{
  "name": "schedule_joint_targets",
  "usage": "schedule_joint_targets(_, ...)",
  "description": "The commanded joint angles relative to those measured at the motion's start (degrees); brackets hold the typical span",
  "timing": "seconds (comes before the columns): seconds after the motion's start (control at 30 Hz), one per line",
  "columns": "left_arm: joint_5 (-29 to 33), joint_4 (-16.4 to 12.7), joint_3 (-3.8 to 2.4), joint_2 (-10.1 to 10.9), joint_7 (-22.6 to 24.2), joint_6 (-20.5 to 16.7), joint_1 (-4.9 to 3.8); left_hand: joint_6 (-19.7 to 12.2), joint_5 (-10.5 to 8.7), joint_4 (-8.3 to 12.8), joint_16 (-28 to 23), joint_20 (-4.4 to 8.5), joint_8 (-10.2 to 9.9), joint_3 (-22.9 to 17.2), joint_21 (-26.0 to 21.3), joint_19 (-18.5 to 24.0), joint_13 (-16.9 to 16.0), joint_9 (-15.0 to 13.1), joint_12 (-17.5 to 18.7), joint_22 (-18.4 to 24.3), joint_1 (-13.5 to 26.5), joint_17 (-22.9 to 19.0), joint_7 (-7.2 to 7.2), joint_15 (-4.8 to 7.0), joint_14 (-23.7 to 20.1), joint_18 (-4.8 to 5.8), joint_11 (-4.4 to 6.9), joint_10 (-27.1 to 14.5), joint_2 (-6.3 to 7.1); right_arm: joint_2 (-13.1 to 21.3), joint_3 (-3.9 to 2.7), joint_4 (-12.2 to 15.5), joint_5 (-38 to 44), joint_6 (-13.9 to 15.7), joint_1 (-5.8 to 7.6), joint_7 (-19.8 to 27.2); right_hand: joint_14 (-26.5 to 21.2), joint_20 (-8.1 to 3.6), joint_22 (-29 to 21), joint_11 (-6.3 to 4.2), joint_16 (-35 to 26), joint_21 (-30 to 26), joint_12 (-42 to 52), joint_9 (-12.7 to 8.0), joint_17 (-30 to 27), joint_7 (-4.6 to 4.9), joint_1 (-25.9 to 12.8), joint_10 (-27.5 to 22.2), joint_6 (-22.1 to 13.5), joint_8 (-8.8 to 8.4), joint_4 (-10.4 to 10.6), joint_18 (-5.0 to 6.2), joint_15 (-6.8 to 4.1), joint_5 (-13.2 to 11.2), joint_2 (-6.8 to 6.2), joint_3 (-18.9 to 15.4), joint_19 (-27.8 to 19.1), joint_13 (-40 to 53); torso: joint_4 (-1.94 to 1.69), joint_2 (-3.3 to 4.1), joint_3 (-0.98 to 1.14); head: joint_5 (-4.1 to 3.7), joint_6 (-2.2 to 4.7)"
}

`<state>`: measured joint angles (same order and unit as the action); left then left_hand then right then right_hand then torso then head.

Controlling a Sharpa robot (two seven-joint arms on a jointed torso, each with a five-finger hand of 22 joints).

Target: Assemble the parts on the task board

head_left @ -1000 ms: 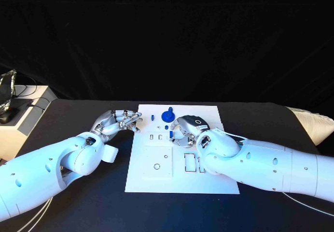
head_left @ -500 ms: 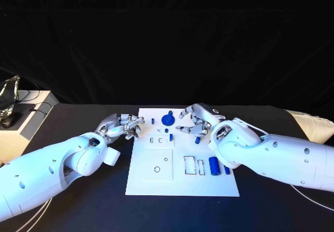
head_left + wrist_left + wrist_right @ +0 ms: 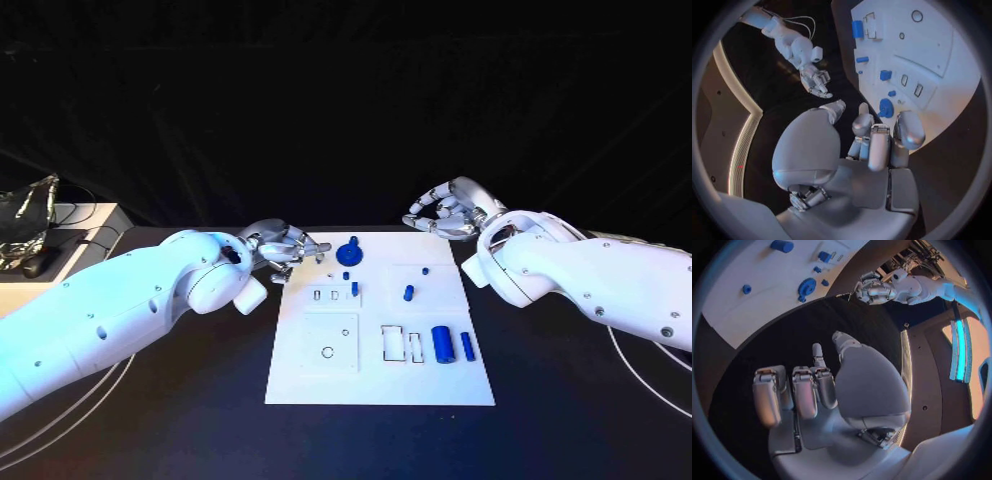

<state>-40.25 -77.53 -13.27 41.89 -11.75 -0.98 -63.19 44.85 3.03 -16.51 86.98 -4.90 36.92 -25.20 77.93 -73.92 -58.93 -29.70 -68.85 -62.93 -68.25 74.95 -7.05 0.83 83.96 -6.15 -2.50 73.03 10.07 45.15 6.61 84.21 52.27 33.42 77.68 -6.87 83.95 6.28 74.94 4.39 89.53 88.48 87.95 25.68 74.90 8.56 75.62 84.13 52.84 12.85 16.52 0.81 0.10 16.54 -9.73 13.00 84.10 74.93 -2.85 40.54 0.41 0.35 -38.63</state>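
Black cloth backs a black table (image 3: 173, 400) on which the white task board (image 3: 378, 380) lies centrally, between the two arms. The left hand (image 3: 286, 245) hovers at the board's far left corner, fingers curled in together; the left wrist view shows nothing between them. The right hand (image 3: 450, 212) is raised beyond the board's far right corner, off the board, fingers loosely bent and apart, holding nothing.

Loose parts: a blue round gear-like part (image 3: 349, 254) at the far edge, just beside the left hand; a small blue peg (image 3: 353, 288) near the two small slots (image 3: 325, 295); another short blue peg (image 3: 408, 293) further right; a thick blue cylinder (image 3: 443, 343) and a slimmer blue pin (image 3: 467, 346) side by side to the right of the rectangular recesses (image 3: 401, 342).

Recesses: the rectangular recesses, the small slots and the round hole (image 3: 327, 352) appear unfilled, though small detail is hard to read.

Step, as judged: between grasps, no part in either hand. The next move calls for a reach and pinch on one loose part, most plausibly a small blue peg near the gear, then alignment over its matching seat.
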Motion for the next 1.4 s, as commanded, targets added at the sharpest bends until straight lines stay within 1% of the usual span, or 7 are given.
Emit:
schedule_joint_targets(0.03,-4.83,2.04,1.19,-2.16,-9.61,7.46,-1.49,-0.11,0.17,0.02,0.85,0.07,0.92,-1.17,1.76,-1.79,-4.21,-0.76,-3.45,-3.2,0.3,9.23,0.24,0.31,4.11,1.34,0.12,1.65,1.03,-0.26,-0.01,-1.27,-7.24,-3.51,0.1,2.37,5.66,-0.46,13.8,-0.42,-0.05,-0.17,0.16,0.05,13.46,0.05,-0.36,4.01,-0.5,0.37,0.07,-0.35,-0.25,-0.26,0.12,0.25,5.02,13.36,0.06,-0.74,0.56,0.28,-0.17)
schedule_joint_targets(0.17,-7.34,4.92,3.54,-5.66,-13.1,10.05,-3.77,-0.75,0.24,-0.07,1.88,0.42,4.88,-4.41,4.01,-4.19,-9.36,-4.26,-7.69,-7.39,3.72,11.84,0.88,0.76,5.04,2.08,0.63,4.01,2.31,-0.95,-0.01,-3.34,-8.2,-4.18,0.18,2.24,5.64,-0.46,13.71,-0.38,-0.09,-0.3,0.17,0.61,13.35,0.09,-0.89,4.02,-1.29,0.92,0.0,-0.32,-0.24,0.63,0.05,0.35,4.95,13.37,0.29,-1.01,0.76,0.47,-0.32)
schedule_joint_targets(0.23,-9.0,6.2,4.16,-7.25,-14.78,11.15,-4.49,-0.83,0.19,-0.12,2.08,0.55,6.01,-4.77,4.34,-4.56,-10.07,-5.4,-8.27,-8.04,5.45,12.38,1.24,0.95,5.22,2.2,0.77,4.43,2.34,-1.33,-0.01,-4.18,-8.39,-4.4,0.2,2.19,5.64,-0.48,13.62,-0.36,-0.09,-0.45,0.15,1.3,13.35,0.12,-1.44,3.99,-1.99,1.66,-0.07,-0.28,-0.22,3.68,-0.24,0.25,4.88,13.35,0.42,-1.12,0.83,0.52,-0.34)
schedule_joint_targets(0.4,-12.05,10.07,5.13,-11.42,-18.15,13.22,-5.92,-0.98,0.13,-0.31,2.27,1.05,8.87,-4.61,4.85,-5.12,-10.88,-8.83,-8.85,-9.08,9.82,12.96,1.94,1.54,5.42,2.37,1.53,4.92,2.07,-2.15,-0.01,-5.76,-8.42,-5.19,0.22,2.32,5.63,-0.47,13.59,-0.35,-0.1,-0.49,0.16,1.45,13.31,0.13,-1.56,4.0,-2.16,1.81,-0.07,-0.27,-0.22,3.94,-0.3,0.21,4.86,13.36,0.52,-1.31,0.96,0.1,-0.52)
schedule_joint_targets(0.63,-13.29,13.91,5.46,-15.59,-19.53,15.75,-6.78,-2.17,0.72,0.17,2.29,1.57,10.12,-15.09,4.87,-5.19,-10.86,-12.39,-8.67,-9.32,10.63,13.11,2.4,2.02,5.46,2.41,2.01,4.79,4.57,-3.12,0.0,-7.16,-8.21,-5.76,0.23,2.14,5.62,-0.44,13.47,-0.3,-0.12,-0.67,0.11,1.91,13.27,0.19,-2.08,3.94,-2.89,2.25,-0.06,-0.23,-0.18,2.97,-0.53,-0.13,4.78,13.31,0.84,-1.38,1.12,-0.06,-0.42)
schedule_joint_targets(0.87,-16.31,17.22,5.56,-18.74,-21.87,20.59,-7.73,-2.4,0.85,0.33,2.17,1.57,10.05,-16.14,4.84,-5.14,-10.31,-12.8,-8.28,-9.29,10.91,12.79,2.35,2.0,5.37,2.41,1.97,4.39,5.04,-3.85,0.0,-7.93,-7.95,-6.27,0.23,1.71,5.6,-0.43,13.34,-0.29,-0.15,-0.85,0.03,2.0,13.2,0.2,-2.22,3.86,-3.01,2.34,-0.02,-0.18,-0.17,2.87,-0.59,-0.22,4.68,13.24,0.98,-1.22,1.2,-0.03,-0.55)
schedule_joint_targets(1.4,-18.05,20.28,5.66,-21.4,-21.68,22.34,-7.95,-2.59,0.82,0.43,2.17,1.52,9.89,-17.18,4.79,-5.08,-10.19,-13.14,-8.15,-9.27,11.08,12.81,2.22,1.91,5.36,2.41,1.87,4.2,4.91,-4.23,-0.01,-8.26,-7.43,-6.69,0.25,1.05,5.58,-0.43,13.3,-0.27,-0.17,-0.92,-0.02,2.04,13.14,0.2,-2.32,3.81,-3.11,2.38,0.0,-0.16,-0.17,2.86,-0.62,-0.29,4.65,13.19,0.78,-0.9,0.75,-0.37,-1.04)
